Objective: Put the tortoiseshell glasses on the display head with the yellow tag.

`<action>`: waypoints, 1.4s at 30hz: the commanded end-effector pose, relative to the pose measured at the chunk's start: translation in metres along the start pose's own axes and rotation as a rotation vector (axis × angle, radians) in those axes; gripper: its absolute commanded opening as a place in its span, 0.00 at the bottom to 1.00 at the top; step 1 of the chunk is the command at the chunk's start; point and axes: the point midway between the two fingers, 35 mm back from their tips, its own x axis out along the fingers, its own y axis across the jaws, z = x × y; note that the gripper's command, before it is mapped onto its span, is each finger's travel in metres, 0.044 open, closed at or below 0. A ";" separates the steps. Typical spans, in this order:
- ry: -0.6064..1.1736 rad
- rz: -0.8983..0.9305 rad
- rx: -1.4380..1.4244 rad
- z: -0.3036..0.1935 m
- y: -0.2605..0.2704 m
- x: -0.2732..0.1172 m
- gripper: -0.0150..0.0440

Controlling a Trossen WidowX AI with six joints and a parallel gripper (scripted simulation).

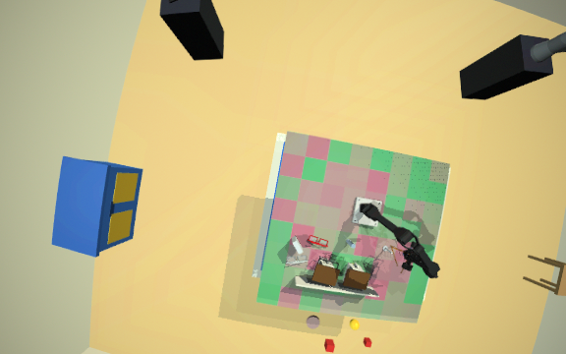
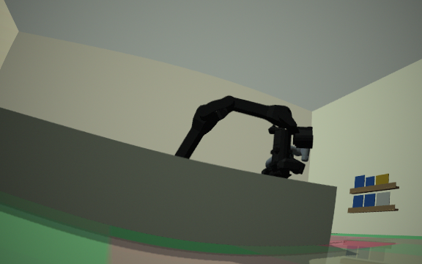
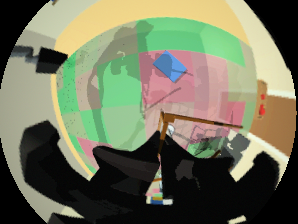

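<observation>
The tortoiseshell glasses, thin brown frames (image 1: 394, 250) (image 3: 204, 121), are held by my gripper (image 1: 404, 257) (image 3: 159, 133). The gripper is shut on one part of them; a long thin bar reaches right in the wrist view. They are above the table's right part, clear of both heads. Two display heads with brown box-like backs, a left one (image 1: 325, 274) and a right one (image 1: 357, 278), stand side by side near the table's front edge. The yellow tag cannot be made out, so I cannot tell which head bears it. In the exterior view the fingertips and glasses are hidden.
Red glasses (image 1: 317, 241) lie left of the arm's white base plate (image 1: 361, 221). A white block (image 1: 297, 245) lies further left. A long white strip (image 1: 305, 283) runs by the heads. A blue block (image 3: 170, 66) shows beyond the fingers in the wrist view.
</observation>
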 end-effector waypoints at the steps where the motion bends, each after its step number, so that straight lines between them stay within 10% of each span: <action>1: 0.004 0.005 -0.004 0.000 -0.001 0.010 0.25; 42: 0.002 0.006 -0.004 0.015 0.015 0.057 0.25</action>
